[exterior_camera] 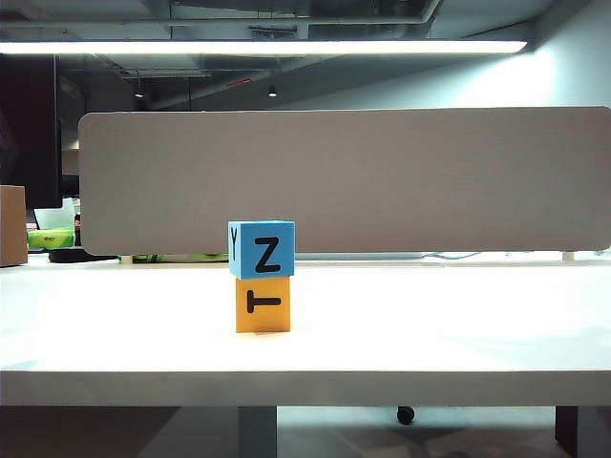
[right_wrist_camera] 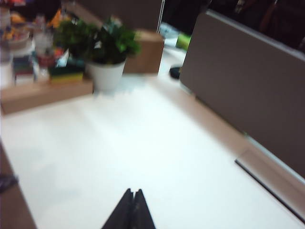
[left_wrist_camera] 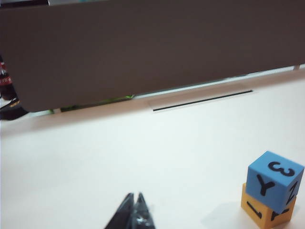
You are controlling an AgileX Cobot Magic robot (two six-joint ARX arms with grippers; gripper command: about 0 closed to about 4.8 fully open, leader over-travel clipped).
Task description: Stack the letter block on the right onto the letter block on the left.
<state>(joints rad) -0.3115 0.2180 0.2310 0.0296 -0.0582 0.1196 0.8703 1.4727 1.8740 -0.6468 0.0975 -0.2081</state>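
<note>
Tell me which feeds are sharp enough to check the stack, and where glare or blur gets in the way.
Exterior view: sharp; blue block and orange block read clearly, though the table is washed out. Left wrist view: mildly soft, both blocks legible, left gripper with jaws shut. Right wrist view: motion-blurred, potted plant smeared, right gripper shut, no blocks visible.

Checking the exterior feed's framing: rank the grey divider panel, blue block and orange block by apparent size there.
1. Grey divider panel, by far the largest.
2-3. Blue block and orange block: they look alike, so no ranking. Neither gripper shows in this view.
</note>
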